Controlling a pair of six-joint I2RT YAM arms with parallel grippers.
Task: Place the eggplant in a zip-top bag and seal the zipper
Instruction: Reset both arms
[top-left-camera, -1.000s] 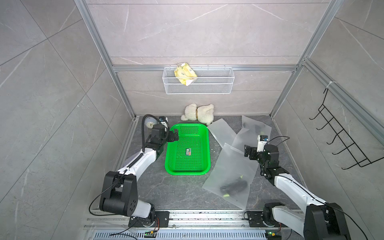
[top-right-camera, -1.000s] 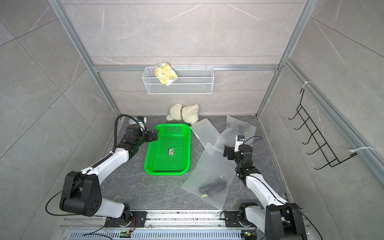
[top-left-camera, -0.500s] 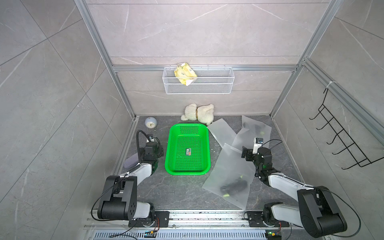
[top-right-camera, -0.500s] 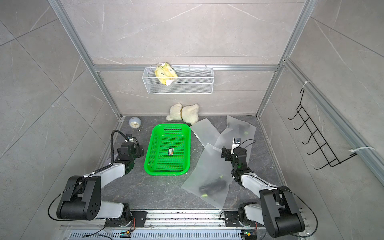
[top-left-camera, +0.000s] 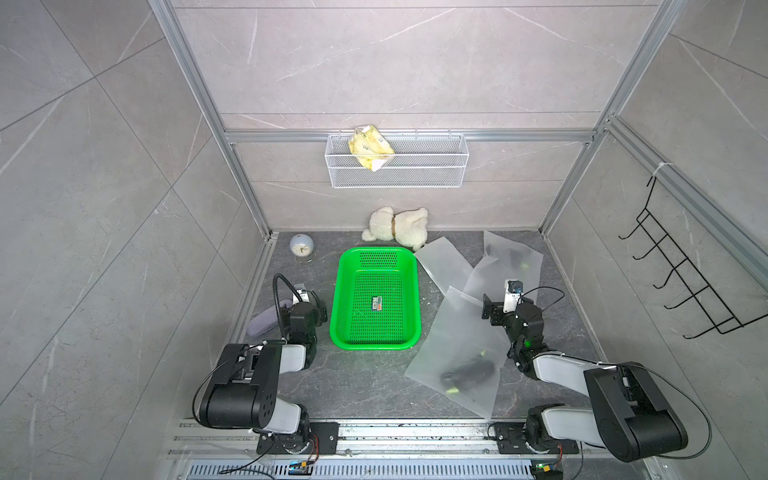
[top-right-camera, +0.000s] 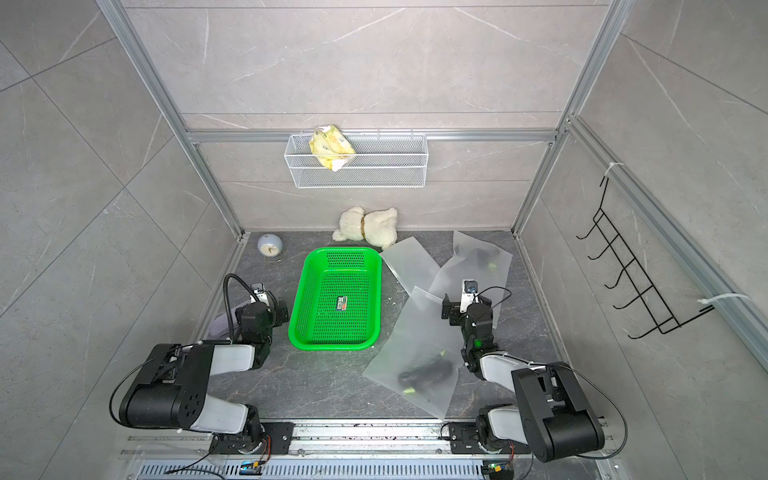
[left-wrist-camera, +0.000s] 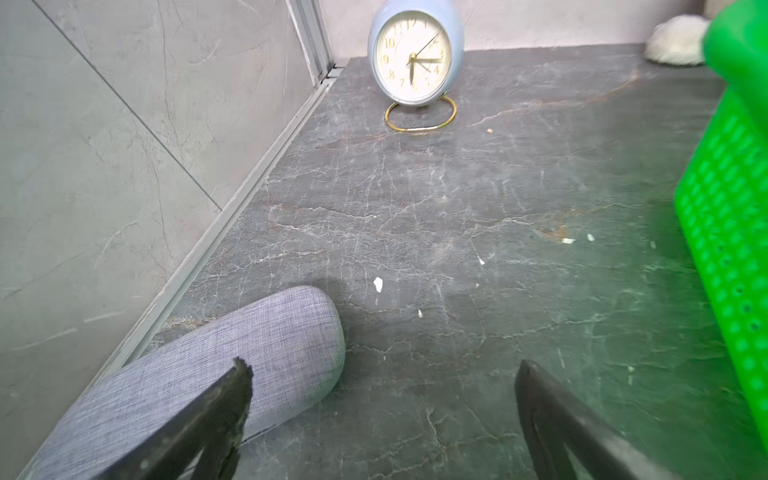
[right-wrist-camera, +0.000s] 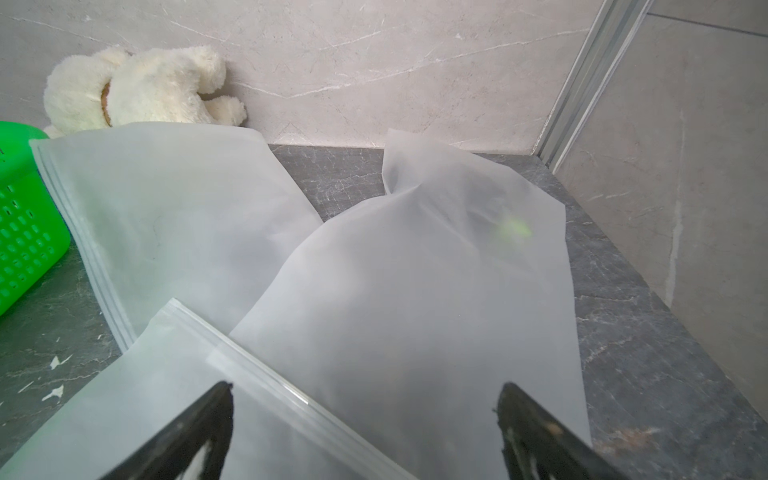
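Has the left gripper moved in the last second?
Yes. The left gripper has drawn back from the green basket's far corner toward the robot's base, and now hovers open beside the basket's left wall.

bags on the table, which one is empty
The flat bag beside the green basket's far corner, by the plush toy. The near bag and the corner bag each show a dark shape inside.

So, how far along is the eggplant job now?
Done: the eggplant lies inside the near zip-top bag. In hand: nothing; the left fingers and right fingers stand open. Left: I cannot tell whether the zipper is sealed; if not, press it shut.
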